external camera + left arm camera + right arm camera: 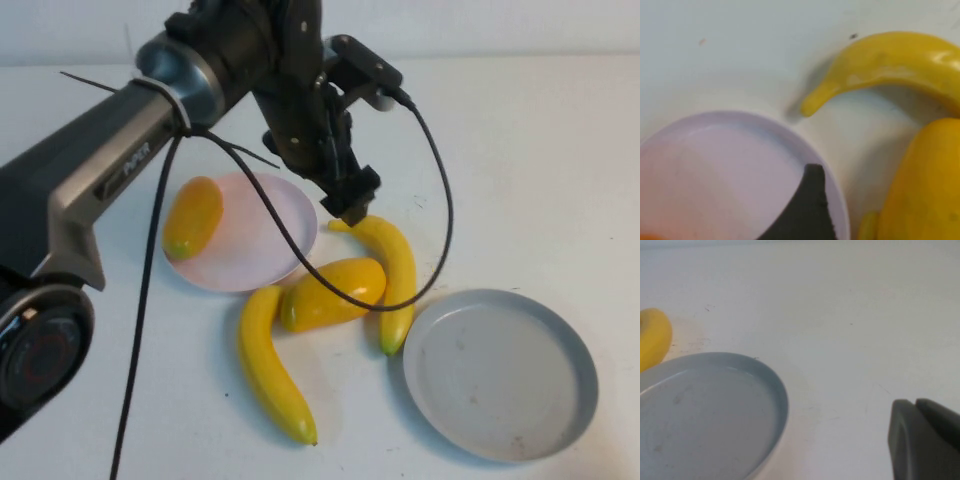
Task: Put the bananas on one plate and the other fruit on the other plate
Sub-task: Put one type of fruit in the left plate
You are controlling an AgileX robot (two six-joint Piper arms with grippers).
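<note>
Two bananas (272, 365) (392, 272) and one mango (333, 292) on the table at frame centre, second mango (193, 216) on pink plate (262, 250). Grey plate (500, 372) lower right. Left gripper (350, 205) spread over pink plate's right rim, holding nothing. Right gripper (925, 440) pressed together beside grey plate.

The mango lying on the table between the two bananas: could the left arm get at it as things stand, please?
Probably yes. The left gripper, open and empty, hangs by the pink plate rim, close to that mango. Nothing covers the mango from above, though a banana lies against one side and another banana by its end.
</note>
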